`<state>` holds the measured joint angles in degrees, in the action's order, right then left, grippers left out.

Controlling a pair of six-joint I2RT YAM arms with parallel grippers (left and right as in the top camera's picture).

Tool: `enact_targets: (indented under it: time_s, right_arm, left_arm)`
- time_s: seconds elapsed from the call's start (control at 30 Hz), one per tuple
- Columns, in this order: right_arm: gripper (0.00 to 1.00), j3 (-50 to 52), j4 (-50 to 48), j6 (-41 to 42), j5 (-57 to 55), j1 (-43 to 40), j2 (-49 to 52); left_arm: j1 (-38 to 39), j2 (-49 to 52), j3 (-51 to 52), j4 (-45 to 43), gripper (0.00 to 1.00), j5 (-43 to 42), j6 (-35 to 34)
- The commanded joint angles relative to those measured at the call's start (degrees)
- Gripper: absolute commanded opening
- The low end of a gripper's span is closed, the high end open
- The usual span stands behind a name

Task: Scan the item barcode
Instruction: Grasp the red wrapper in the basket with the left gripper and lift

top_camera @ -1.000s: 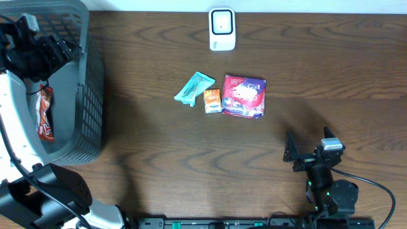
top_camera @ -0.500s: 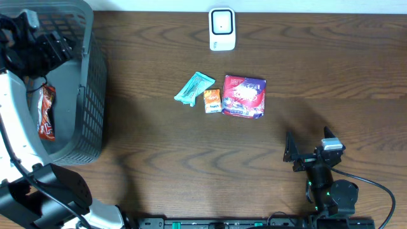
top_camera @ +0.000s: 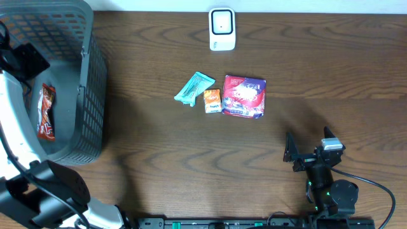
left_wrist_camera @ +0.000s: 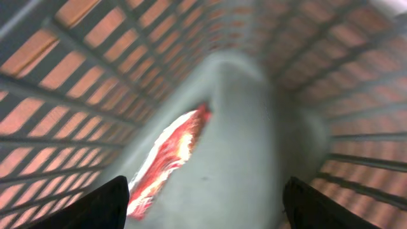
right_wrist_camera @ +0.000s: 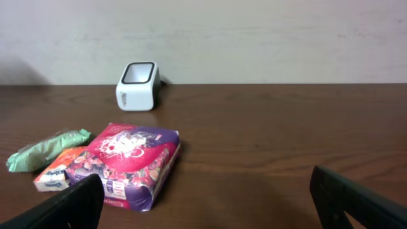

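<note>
Since 1 s ago the left gripper point(left_wrist_camera: 213, 207) has drawn back toward the left edge of the overhead view, so only part of its dark body shows above the basket point(top_camera: 91, 95); the basket's right wall sits slightly further right than before. The rest of the table point(top_camera: 159, 159) is unchanged. In the left wrist view, the 2 fingertips stand wide apart at the lower corners with nothing between them: released, holding nothing. That view is blurred but looks down into the basket, where the red packet point(left_wrist_camera: 168, 159) lies flat on the grey floor against the left mesh wall. The packet is clear of both fingers. The right gripper point(right_wrist_camera: 213, 207) rests low at the near right of the table, jaws spread fully, empty, and facing the far edge. Ahead of it and well apart lie 3 items in a row: purple bag point(top_camera: 244, 97), orange box point(top_camera: 212, 100) touching the bag's left side, and teal packet point(top_camera: 194, 88) just left of the box. The scanner point(top_camera: 222, 28) stands upright at the far edge, behind the row, its dark window facing the arms.
</note>
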<state>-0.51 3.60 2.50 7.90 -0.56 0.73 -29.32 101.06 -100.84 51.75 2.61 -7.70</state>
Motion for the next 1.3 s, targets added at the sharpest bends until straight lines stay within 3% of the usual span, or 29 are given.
enact_targets:
  time_s: [0.0, 0.53, 0.83, 0.93, 1.0, 1.27]
  right_arm:
    - [0.99, 0.2, 0.1, -0.4, 0.2, -0.2, -0.2]
    - [0.99, 0.2, 0.1, -0.4, 0.2, -0.2, -0.2]
    - [0.99, 0.2, 0.1, -0.4, 0.2, -0.2, -0.2]
    - [0.99, 0.2, 0.1, -0.4, 0.2, -0.2, -0.2]
    - [0.99, 0.2, 0.1, -0.4, 0.2, -0.2, -0.2]
    - [0.99, 0.2, 0.1, -0.4, 0.2, -0.2, -0.2]
  left_arm:
    - [-0.2, 3.4, 1.6, 0.5, 0.78, 8.5, -0.6]
    - [-4.0, 15.6, 5.0, 1.6, 0.78, 9.2, -1.4]
    - [-4.5, 19.6, 5.1, 2.0, 0.77, -0.6, -1.0]
    - [-4.5, 20.0, 5.9, 2.2, 0.60, -0.5, -1.0]
    - [-4.5, 20.0, 6.7, 2.3, 0.40, -0.5, -1.0]
    - [-4.5, 20.0, 7.0, 5.3, 0.38, -0.5, -1.0]
